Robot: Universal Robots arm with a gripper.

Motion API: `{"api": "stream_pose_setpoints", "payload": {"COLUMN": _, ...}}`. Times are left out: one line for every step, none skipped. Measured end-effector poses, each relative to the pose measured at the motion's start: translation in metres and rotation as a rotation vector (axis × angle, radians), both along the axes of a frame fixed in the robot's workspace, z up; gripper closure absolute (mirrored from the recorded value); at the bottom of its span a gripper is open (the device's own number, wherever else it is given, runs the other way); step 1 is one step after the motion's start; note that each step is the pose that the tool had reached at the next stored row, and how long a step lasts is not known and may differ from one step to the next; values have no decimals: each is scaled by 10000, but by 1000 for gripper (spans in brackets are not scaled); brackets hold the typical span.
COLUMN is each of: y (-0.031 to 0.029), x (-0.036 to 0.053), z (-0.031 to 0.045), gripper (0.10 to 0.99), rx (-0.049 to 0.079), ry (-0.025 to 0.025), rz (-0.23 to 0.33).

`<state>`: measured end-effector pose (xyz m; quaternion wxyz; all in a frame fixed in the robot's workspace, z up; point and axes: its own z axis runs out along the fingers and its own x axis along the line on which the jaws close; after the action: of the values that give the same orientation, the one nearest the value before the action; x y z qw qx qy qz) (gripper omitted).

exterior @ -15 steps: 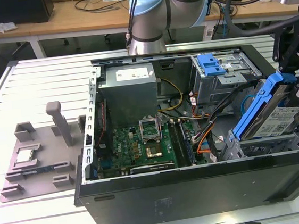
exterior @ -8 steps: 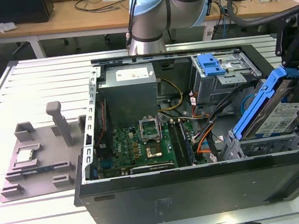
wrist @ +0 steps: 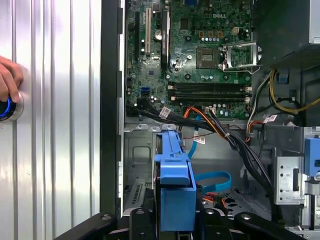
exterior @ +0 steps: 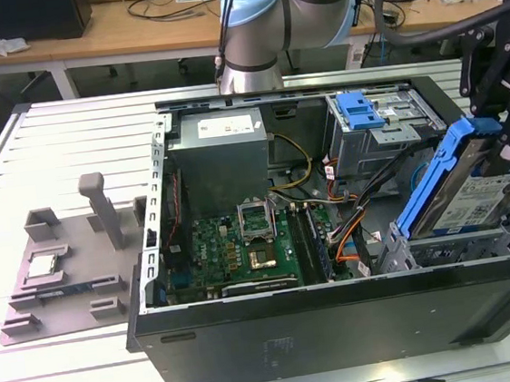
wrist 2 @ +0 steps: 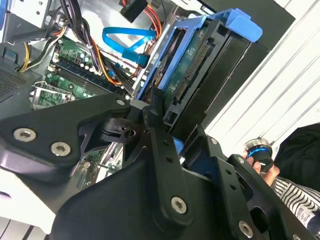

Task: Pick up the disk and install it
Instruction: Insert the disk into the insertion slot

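Observation:
The disk [exterior: 474, 193], a silver drive with a white-and-blue label in a blue plastic frame, hangs tilted over the lower drive bay [exterior: 453, 248] at the exterior view's right end of the open computer case [exterior: 342, 328]. My gripper [exterior: 498, 140] is shut on its upper end. In the first wrist view the disk [wrist: 175, 180] shows edge-on between the black fingers [wrist: 142, 220], above the metal bay floor. In the second wrist view a finger [wrist 2: 154, 112] presses against the disk [wrist 2: 192, 65].
A blue bracket [exterior: 360, 107] sits in the upper bay. Black, orange and blue cables [wrist: 220, 130] run beside the bay, next to the motherboard [exterior: 243, 247]. A grey fixture plate [exterior: 71, 265] lies at the exterior view's left. A hand [wrist: 7, 80] rests on a blue-ringed button [wrist: 5, 107].

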<state>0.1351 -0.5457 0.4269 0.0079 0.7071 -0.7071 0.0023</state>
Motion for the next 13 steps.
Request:
{"api": "stream_pose_setpoints", "payload": {"y": 0, "x": -40, "z": -5, "gripper": 722, "rx": 0, "ry": -2, "rz": 0}}
{"api": "stream_pose_setpoints", "payload": {"y": 0, "x": -66, "z": -12, "gripper": 722, "rx": -2, "ry": -2, "rz": 0}}
{"api": "stream_pose_setpoints", "payload": {"y": 0, "x": -82, "z": -26, "gripper": 722, "rx": 0, "ry": -1, "rz": -1}}
{"api": "stream_pose_setpoints", "payload": {"y": 0, "x": -90, "z": -42, "gripper": 722, "rx": -2, "ry": -2, "rz": 0}}
{"api": "stream_pose_setpoints", "payload": {"y": 0, "x": -94, "z": -51, "gripper": 722, "rx": -4, "ry": -1, "rz": 0}}
{"api": "stream_pose_setpoints", "payload": {"y": 0, "x": -97, "z": -61, "gripper": 722, "rx": -4, "ry": -1, "rz": 1}}
{"api": "stream_pose_setpoints", "payload": {"y": 0, "x": -101, "z": -77, "gripper": 722, "rx": -3, "ry": -1, "rz": 1}}
{"api": "stream_pose_setpoints", "payload": {"y": 0, "x": -105, "z": -95, "gripper": 722, "rx": -1, "ry": -1, "rz": 0}}
{"api": "stream_pose_setpoints", "payload": {"y": 0, "x": -106, "z": -105, "gripper": 722, "rx": -2, "ry": -1, "rz": 1}}
{"api": "stream_pose_setpoints", "payload": {"y": 0, "x": -106, "z": -117, "gripper": 722, "rx": -1, "ry": -2, "rz": 2}}
{"api": "stream_pose_setpoints", "payload": {"y": 0, "x": -107, "z": -130, "gripper": 722, "rx": -1, "ry": -2, "rz": 1}}
{"api": "stream_pose_setpoints", "payload": {"y": 0, "x": -108, "z": -138, "gripper": 722, "rx": -2, "ry": -2, "rz": 0}}
{"api": "stream_pose_setpoints", "payload": {"y": 0, "x": -108, "z": -146, "gripper": 722, "rx": -2, "ry": -1, "rz": 0}}
